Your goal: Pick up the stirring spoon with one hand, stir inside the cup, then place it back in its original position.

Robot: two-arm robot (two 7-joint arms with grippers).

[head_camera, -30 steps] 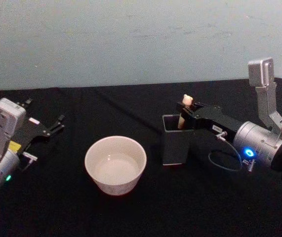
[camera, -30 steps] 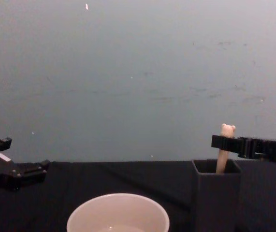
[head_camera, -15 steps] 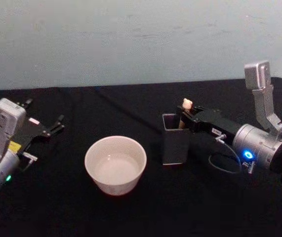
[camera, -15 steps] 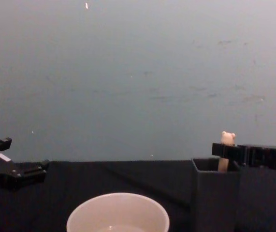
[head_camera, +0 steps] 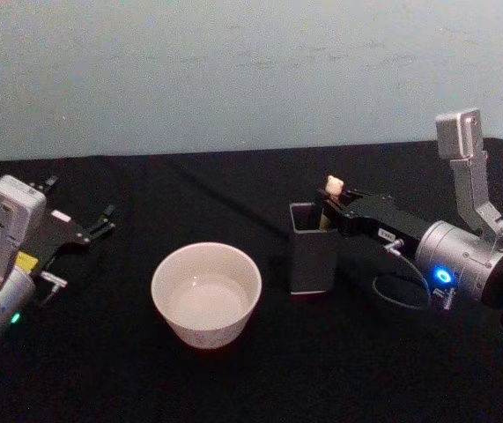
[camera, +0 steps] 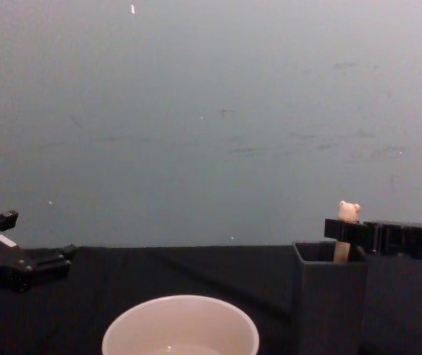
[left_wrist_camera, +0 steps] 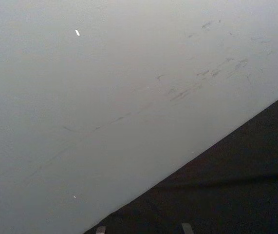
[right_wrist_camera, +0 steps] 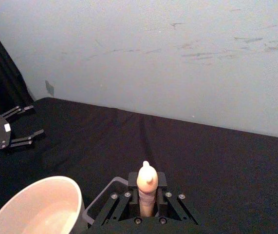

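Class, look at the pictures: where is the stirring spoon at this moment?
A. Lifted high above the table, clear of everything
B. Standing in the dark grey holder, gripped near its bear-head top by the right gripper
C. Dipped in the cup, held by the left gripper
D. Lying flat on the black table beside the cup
B: the stirring spoon stands in the dark grey holder, with the right gripper closed on its handle; the cup holds no spoon.

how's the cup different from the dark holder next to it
The cup is round, cream-white and wide; the holder is square, dark grey, narrower and taller. The holder has the stirring spoon standing in it, gripped by the right gripper; the cup holds no spoon. Both stand upright, open-topped, on the black table.
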